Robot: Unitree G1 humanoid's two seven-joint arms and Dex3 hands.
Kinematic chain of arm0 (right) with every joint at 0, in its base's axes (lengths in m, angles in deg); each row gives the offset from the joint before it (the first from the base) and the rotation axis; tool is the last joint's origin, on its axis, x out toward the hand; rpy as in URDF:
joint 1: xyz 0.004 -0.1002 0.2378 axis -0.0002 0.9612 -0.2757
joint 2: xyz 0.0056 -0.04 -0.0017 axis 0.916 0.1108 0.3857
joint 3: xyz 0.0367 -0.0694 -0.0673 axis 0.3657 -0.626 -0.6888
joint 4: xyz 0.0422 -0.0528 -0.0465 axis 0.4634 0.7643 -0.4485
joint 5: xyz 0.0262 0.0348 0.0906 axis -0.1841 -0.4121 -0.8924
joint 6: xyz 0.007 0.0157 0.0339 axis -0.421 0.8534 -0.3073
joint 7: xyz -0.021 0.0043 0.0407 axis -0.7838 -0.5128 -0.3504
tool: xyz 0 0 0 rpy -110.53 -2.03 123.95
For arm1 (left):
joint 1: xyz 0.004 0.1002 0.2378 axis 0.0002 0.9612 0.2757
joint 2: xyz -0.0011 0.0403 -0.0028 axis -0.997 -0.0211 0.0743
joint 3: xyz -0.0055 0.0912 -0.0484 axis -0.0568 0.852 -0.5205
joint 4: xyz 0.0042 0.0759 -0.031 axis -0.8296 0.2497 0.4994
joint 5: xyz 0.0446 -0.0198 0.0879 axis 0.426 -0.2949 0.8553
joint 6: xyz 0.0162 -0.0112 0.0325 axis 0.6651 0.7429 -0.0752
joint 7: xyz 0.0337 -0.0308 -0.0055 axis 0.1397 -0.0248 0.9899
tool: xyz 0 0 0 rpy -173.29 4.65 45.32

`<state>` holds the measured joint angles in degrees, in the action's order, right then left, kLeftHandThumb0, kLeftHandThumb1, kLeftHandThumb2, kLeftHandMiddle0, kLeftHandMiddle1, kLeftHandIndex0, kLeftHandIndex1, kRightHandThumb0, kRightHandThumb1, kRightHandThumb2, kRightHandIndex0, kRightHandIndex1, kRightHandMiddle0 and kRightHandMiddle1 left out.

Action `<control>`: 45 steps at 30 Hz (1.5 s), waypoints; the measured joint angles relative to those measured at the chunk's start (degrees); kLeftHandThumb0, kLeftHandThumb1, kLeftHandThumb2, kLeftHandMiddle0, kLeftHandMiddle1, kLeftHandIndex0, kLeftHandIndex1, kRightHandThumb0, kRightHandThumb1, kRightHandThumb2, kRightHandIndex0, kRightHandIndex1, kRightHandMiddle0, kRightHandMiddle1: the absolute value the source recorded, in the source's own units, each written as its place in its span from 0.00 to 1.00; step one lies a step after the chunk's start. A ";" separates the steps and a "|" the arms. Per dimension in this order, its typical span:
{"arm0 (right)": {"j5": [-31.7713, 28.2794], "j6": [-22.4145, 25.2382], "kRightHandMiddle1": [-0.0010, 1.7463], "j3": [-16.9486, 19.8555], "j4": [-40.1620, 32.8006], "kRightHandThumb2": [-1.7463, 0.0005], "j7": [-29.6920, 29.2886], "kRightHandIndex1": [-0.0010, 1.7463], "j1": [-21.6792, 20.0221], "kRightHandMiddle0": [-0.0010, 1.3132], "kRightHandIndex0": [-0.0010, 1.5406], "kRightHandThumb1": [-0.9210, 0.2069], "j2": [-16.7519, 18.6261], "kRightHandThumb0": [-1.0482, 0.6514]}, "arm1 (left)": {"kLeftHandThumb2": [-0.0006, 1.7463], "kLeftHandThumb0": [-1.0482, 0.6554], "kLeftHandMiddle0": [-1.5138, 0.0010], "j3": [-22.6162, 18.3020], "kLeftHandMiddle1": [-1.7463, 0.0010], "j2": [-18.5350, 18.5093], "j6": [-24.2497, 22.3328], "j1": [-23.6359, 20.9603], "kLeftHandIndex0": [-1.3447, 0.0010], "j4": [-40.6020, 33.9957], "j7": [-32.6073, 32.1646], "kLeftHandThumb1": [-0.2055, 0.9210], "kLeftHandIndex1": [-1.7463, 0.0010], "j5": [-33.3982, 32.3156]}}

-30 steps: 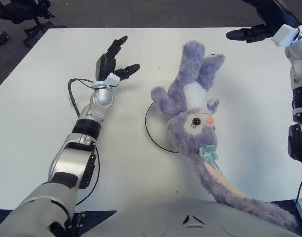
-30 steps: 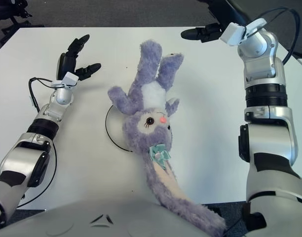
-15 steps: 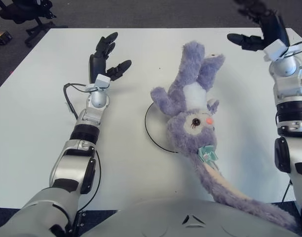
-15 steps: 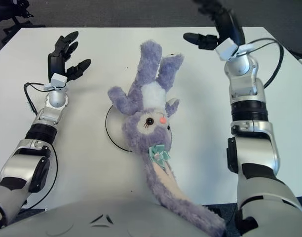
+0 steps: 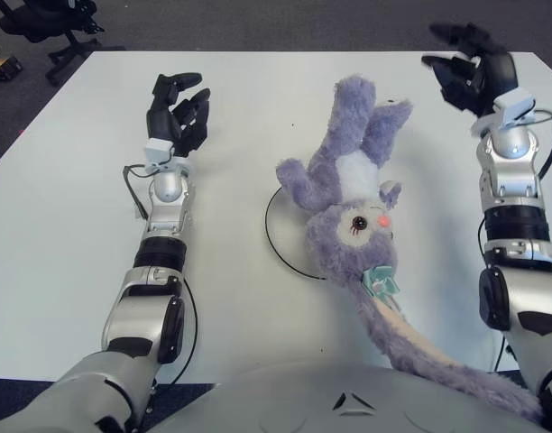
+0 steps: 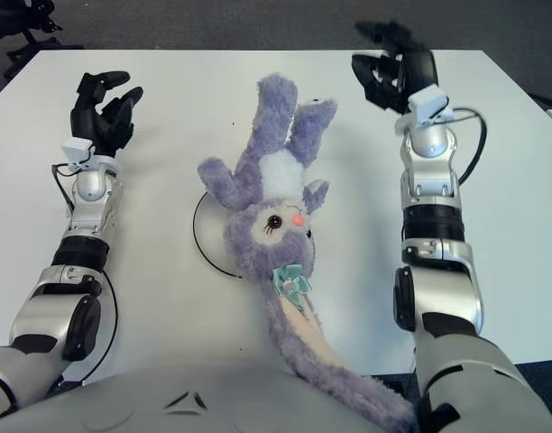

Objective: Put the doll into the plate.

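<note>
The black fingers (image 5: 197,106) of the left hand (image 5: 175,115) are loosely curled and nothing is held in them. The hand is raised above the white table (image 5: 69,225), far on the left side, well apart from the doll. The fingers (image 6: 373,68) of the right hand (image 6: 395,72) are also bent inward and empty. This hand is seen far on the right, near the doll's upturned legs but not touching them.

Between the two arms the purple plush doll (image 5: 353,212) is lying on its back. Its legs point to the far edge, its head is nearer, and its long ear trails toward the robot's body. Under the doll a white plate (image 5: 280,236) with a thin dark rim is seen. Only the left part of the rim is visible; the rest is covered by the body and head.

The task is judged to be nearly or fully done: the doll is placed on the plate and is released by both hands. Whether the body is centred cannot be told, because the legs and the ear reach well outside the rim. At most a small correction or a withdrawal of the arms seems to be left.

Compared with half a second ago, the doll and plate are not changed. Both hands have been turned inward, and the spread fingers have been drawn closer together.
</note>
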<state>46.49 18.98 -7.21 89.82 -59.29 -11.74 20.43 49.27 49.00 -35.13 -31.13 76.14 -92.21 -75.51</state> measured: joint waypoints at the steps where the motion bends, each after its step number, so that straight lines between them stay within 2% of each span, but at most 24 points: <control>1: -0.59 -0.45 0.96 0.21 1.39 0.71 0.44 0.06 0.01 0.16 0.69 0.00 0.55 0.41 | 0.15 0.60 0.63 -0.11 0.23 0.31 0.00 0.11 0.73 -0.11 0.37 1.00 0.20 -0.31; 6: -1.19 -1.61 0.99 0.39 5.73 0.71 2.06 0.07 0.07 0.15 0.69 0.00 1.94 0.41 | 0.15 0.61 0.64 -0.39 0.21 1.44 0.00 0.20 0.73 -0.18 1.61 1.00 0.21 -0.71; 8: -1.56 -2.13 0.99 0.72 6.54 0.70 2.61 0.20 0.02 0.15 0.65 0.00 2.31 0.41 | 0.15 0.61 0.64 -0.68 0.20 1.75 0.04 0.20 0.72 -0.18 2.03 1.00 0.22 -0.89; 9: -1.94 -2.47 1.00 1.03 6.81 0.70 2.82 0.39 0.00 0.15 0.56 0.00 2.56 0.41 | 0.14 0.61 0.64 -0.86 0.20 1.84 0.12 0.20 0.72 -0.14 2.27 1.00 0.23 -1.04; 12: -3.46 -4.10 1.00 1.71 7.67 0.70 3.54 0.54 0.00 0.15 0.50 0.00 4.03 0.41 | 0.14 0.61 0.63 -1.52 0.20 2.24 0.63 0.21 0.71 0.31 2.86 1.00 0.24 -1.37; 14: -3.99 -5.00 1.00 2.00 8.30 0.70 3.81 0.58 0.02 0.15 0.49 0.00 4.99 0.41 | 0.14 0.61 0.63 -1.76 0.20 2.54 0.88 0.21 0.71 0.69 3.20 1.00 0.24 -1.42; 23: -4.77 -6.43 1.00 2.41 10.11 0.70 4.90 0.66 0.15 0.15 0.46 0.00 6.70 0.41 | 0.14 0.61 0.63 -2.23 0.19 3.58 1.50 0.20 0.69 1.83 4.27 0.99 0.26 -1.40; 28: -6.32 -9.57 0.99 3.91 13.11 0.71 6.04 0.71 1.06 0.16 0.45 0.00 8.14 0.41 | 0.14 0.61 0.62 -3.07 0.18 4.27 4.48 0.35 0.67 5.82 5.30 0.99 0.28 -1.50; 35: -6.39 -10.88 0.99 4.14 15.10 0.71 6.76 0.74 2.58 0.17 0.44 0.00 9.03 0.41 | 0.14 0.61 0.62 -3.48 0.18 4.33 6.35 -0.20 0.67 7.63 6.50 0.98 0.29 -1.46; 40: -4.91 -13.53 0.98 3.86 13.61 0.72 4.67 0.83 4.20 0.18 0.41 0.00 9.23 0.41 | 0.15 0.61 0.63 -3.22 0.17 4.76 6.72 1.04 0.66 6.47 9.15 0.98 0.30 -1.91; 42: -4.17 -14.42 0.99 3.67 12.20 0.72 3.66 0.87 5.23 0.18 0.40 0.00 9.26 0.41 | 0.23 0.61 0.64 -2.82 0.14 5.17 6.74 2.26 0.67 5.15 10.24 0.92 0.28 -1.95; 45: -3.48 -14.84 0.99 3.48 10.69 0.72 2.87 0.88 6.21 0.17 0.40 0.00 9.26 0.41 | 0.27 0.61 0.65 -2.44 0.13 5.54 6.73 3.41 0.68 3.61 11.11 0.89 0.27 -1.95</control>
<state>43.01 4.13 -3.74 100.51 -56.41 -5.53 29.69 46.83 54.54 -28.41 -27.72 79.76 -81.10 -77.46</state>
